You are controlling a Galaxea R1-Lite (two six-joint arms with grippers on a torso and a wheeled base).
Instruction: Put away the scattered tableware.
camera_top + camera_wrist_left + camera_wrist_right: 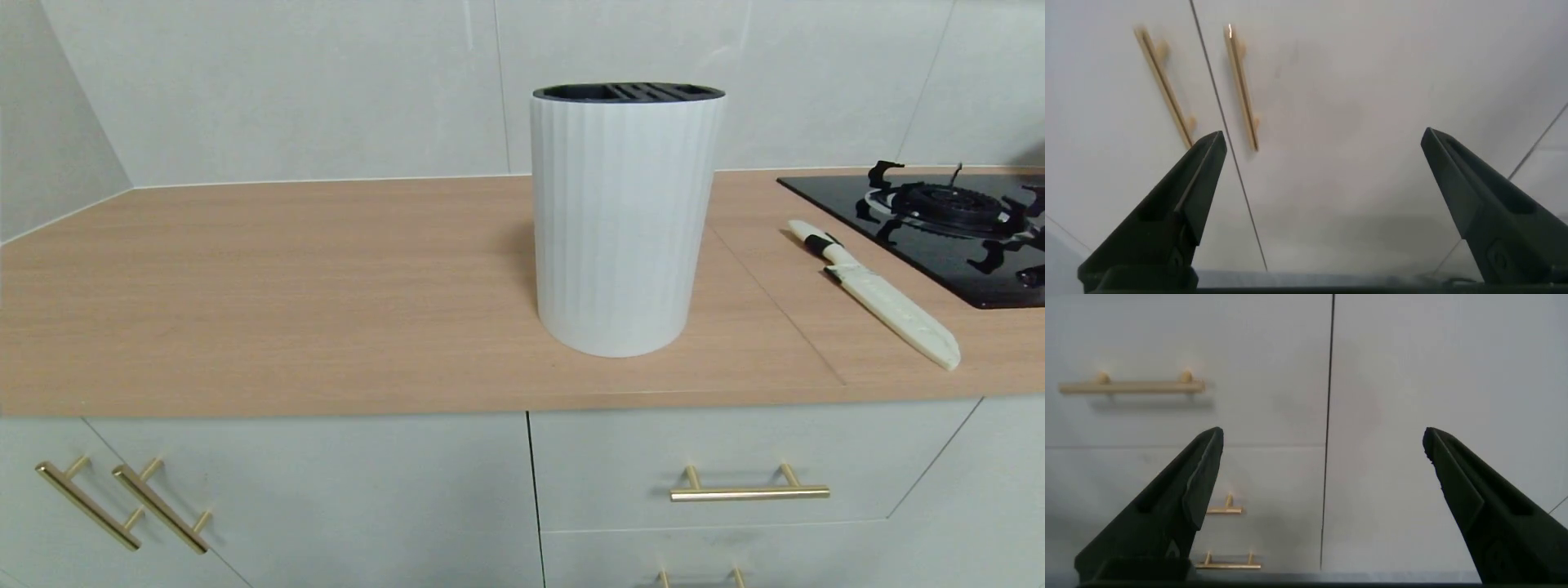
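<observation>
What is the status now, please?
Left claw open, right claw open, facing cabinets. Knife flat on counter, right of holder. Nothing blocks it.

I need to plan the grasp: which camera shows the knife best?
The head view: the knife lies flat on the counter between the white holder and the stove, its whole length visible. Both wrist views face the cabinet fronts below the counter instead.

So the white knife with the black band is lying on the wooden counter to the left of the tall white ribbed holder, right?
Not quite. The white knife with the black band does lie on the wooden counter, but to the right of the tall white ribbed holder, near the black stove. The head view shows it.
</observation>
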